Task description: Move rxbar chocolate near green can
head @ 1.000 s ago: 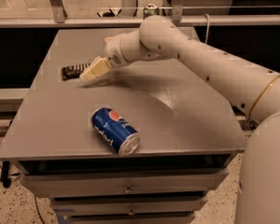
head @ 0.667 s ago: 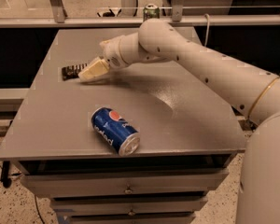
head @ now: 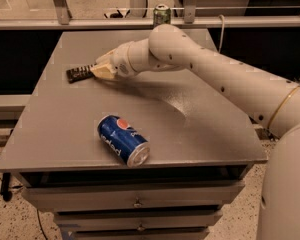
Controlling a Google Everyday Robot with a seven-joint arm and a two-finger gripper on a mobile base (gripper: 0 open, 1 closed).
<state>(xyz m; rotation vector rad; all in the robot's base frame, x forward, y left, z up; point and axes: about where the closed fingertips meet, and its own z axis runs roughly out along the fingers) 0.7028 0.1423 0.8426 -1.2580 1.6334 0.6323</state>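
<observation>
Your gripper (head: 97, 70) sits low at the rxbar chocolate's (head: 77, 74) right end, upper left, presumably to carry it to the top-centre green can (head: 161, 15), though I can't tell if it's clamped.

Your arm (head: 225, 84) runs from the lower-right corner up and left across the view, w/ the big white base link at the right edge. The elbow bends near rear center and the wrist (head: 127, 61) angles down-left. Your claw (head: 97, 70) sits low at the table's (head: 200, 134) far-left part, tips pointing left, approx. at surface level.
</observation>
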